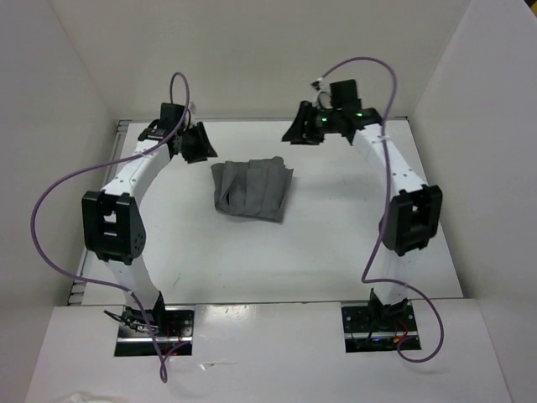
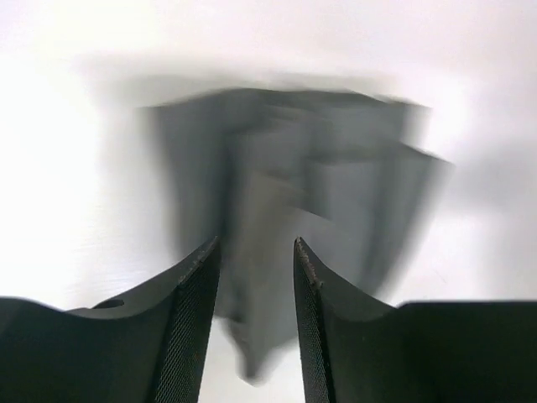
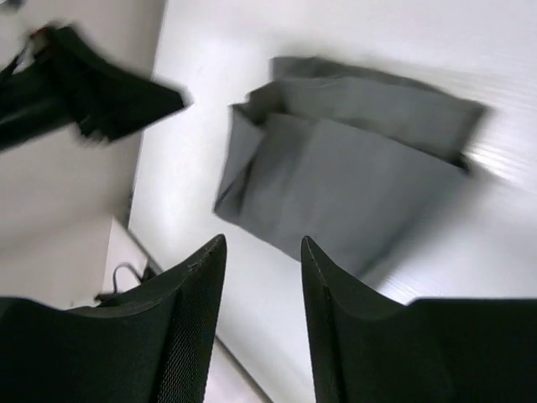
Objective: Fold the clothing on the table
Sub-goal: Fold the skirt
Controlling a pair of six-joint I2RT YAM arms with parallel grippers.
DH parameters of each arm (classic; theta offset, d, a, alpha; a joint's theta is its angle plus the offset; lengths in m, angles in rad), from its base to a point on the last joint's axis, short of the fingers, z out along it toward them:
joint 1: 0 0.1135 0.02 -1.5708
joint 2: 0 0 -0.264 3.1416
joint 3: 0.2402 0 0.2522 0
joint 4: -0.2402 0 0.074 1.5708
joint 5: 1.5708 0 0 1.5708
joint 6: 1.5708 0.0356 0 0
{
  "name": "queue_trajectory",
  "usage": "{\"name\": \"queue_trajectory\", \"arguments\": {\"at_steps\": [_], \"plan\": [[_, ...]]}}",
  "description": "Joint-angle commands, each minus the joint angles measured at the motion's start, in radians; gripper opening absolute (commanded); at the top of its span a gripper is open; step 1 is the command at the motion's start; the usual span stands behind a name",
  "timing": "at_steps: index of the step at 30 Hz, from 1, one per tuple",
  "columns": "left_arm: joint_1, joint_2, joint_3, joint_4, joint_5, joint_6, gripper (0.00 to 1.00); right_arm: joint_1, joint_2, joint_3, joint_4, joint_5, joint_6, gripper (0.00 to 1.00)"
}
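Two arms arch over the white bench point(image 1: 336, 252) from its near edge. The dark grey skirt point(image 1: 252, 190) lies in the middle of the bench, toward the far side, folded into a compact, roughly rectangular bundle with pleats showing as ridges along its top. I see the left end effector point(image 1: 198, 143) just beside the bundle's far left corner, and the right end effector point(image 1: 304, 126) near its far right corner, apart from the cloth. In each wrist view the two fingers stand moderately apart with nothing between them, so neither end effector holds anything. The left wrist view is blurred, and I make out only the grey cloth beyond the fingertips. The right wrist view shows stacked layers of cloth lying flat on the bench.
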Motion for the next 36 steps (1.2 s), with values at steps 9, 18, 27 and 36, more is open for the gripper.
{"name": "queue_trajectory", "arguments": {"at_steps": [9,18,27,36], "plan": [[-0.114,-0.008,-0.071,0.019,0.534,0.104,0.35,-0.161,-0.181,-0.265,0.046,0.031,0.018,0.45],[0.020,0.248,0.088,-0.033,0.315,0.166,0.32,-0.192,-0.215,-0.305,0.046,0.031,0.018,0.45],[0.078,0.134,0.108,-0.060,0.355,0.176,0.38,-0.201,-0.278,-0.344,0.046,0.020,0.018,0.47],[0.110,-0.296,-0.230,0.112,0.395,0.065,0.85,-0.293,-0.351,-0.515,0.121,0.065,0.078,0.55]]}}
